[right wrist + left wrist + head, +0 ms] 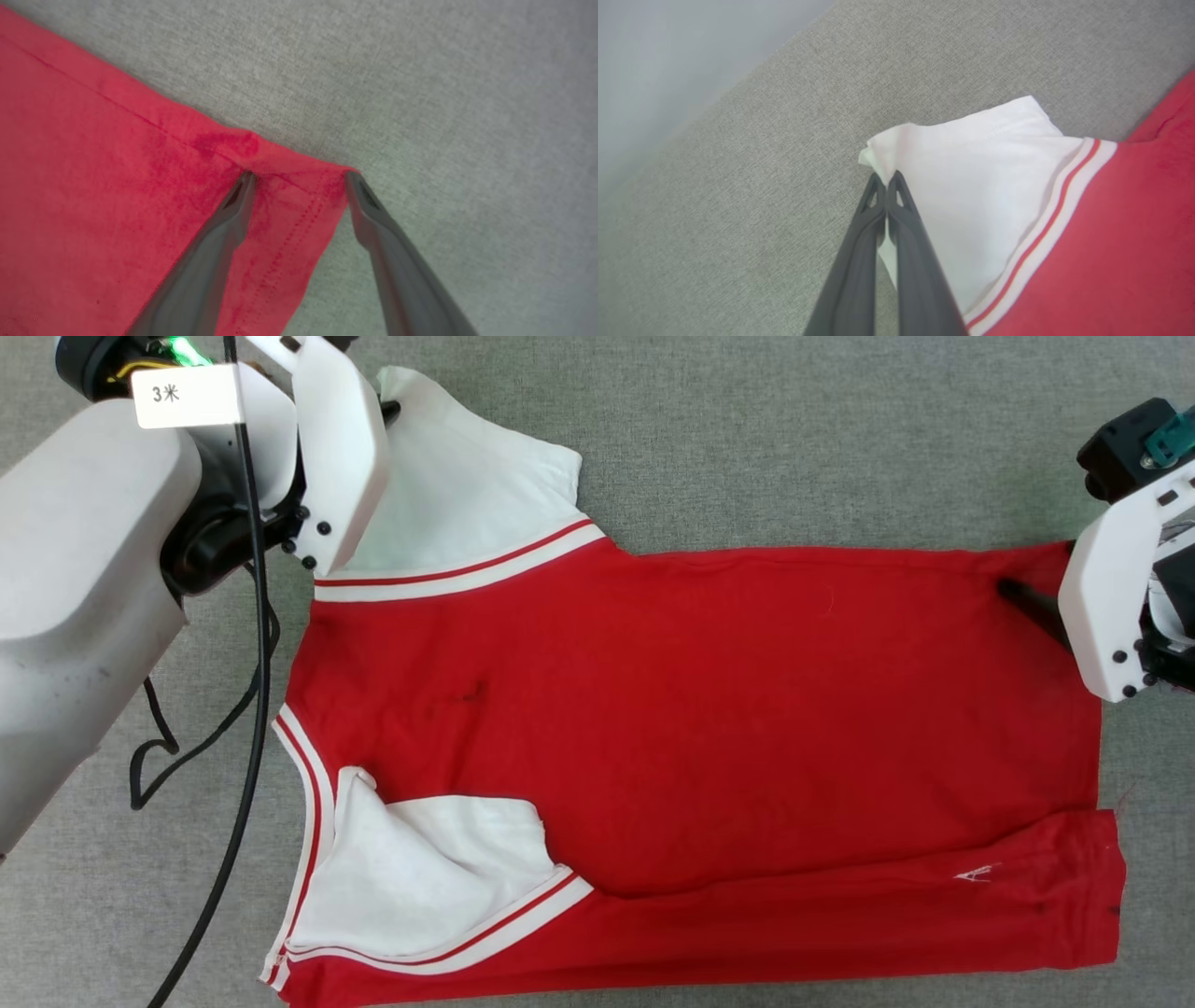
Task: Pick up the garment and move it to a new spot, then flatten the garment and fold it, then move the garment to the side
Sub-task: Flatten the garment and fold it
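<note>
One red garment (700, 709) lies spread out on the grey surface (794, 448), with its neck end to the robot's left and its bottom hem to the right. It has two white sleeves: the far sleeve (467, 495) sticks out flat, and the near sleeve (429, 877) is folded in on the red cloth. There are two grippers. The left gripper (887, 179) has its jaws squeezed tight on the tip of the far sleeve. The right gripper (299, 175) has its jaws wide apart at the far hem corner, one finger on the red cloth, the other just off its edge, holding nothing
</note>
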Available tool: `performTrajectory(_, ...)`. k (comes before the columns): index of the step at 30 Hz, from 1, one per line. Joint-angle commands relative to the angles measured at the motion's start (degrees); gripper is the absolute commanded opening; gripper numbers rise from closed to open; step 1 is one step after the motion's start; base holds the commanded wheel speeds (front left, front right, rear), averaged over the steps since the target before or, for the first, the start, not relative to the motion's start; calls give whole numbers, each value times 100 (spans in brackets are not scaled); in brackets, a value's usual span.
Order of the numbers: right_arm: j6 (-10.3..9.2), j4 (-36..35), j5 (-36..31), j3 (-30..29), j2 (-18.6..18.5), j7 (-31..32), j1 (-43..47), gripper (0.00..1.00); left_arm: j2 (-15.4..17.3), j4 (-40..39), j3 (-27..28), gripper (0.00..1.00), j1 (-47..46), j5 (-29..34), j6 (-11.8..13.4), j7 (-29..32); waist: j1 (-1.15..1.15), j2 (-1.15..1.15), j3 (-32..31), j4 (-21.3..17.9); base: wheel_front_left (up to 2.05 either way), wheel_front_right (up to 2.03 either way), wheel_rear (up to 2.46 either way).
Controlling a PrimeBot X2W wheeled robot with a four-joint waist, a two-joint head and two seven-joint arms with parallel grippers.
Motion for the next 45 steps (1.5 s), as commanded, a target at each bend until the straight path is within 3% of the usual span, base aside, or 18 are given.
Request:
performTrajectory(1,-7,159,-38,165,93,2,18,100,-19,-1,-25,0,-54,12,-2,-40,0,0,33,20,0,0,0)
performTrajectory(9,4,815,397,986,123,74,220,100,-32,82,-110,0,-104,-56,-6,-156,0,0,96,62,0,0,0)
performTrajectory(10,3,849,431,1019,105,16,191,55,-22,91,-123,0,-107,-53,-7,-162,0,0,90,58,0,0,0)
performTrajectory(11,2,881,469,1022,84,-81,149,2,-14,104,-138,0,-106,-66,-6,-178,0,0,77,54,0,0,0)
performTrajectory(12,-4,915,493,1015,73,-190,105,0,-10,123,-155,0,-90,-81,-6,-211,0,0,48,50,0,0,0)
performTrajectory(23,-8,994,640,951,-9,-1885,2,0,132,138,-373,0,455,-324,-5,-588,0,0,-815,-4,0,0,0)
performTrajectory(29,-7,897,809,857,-83,-2505,416,0,334,-58,-433,0,861,-427,1,-811,0,0,-1317,28,0,0,0)
performTrajectory(35,-8,636,886,733,-203,-2758,972,0,641,-502,-447,0,1393,-508,184,-1062,0,0,-1718,39,0,0,0)
performTrajectory(45,-8,88,846,327,-314,-2831,2077,0,1348,-1634,-626,0,2587,-677,719,-1388,0,0,-2155,83,0,0,0)
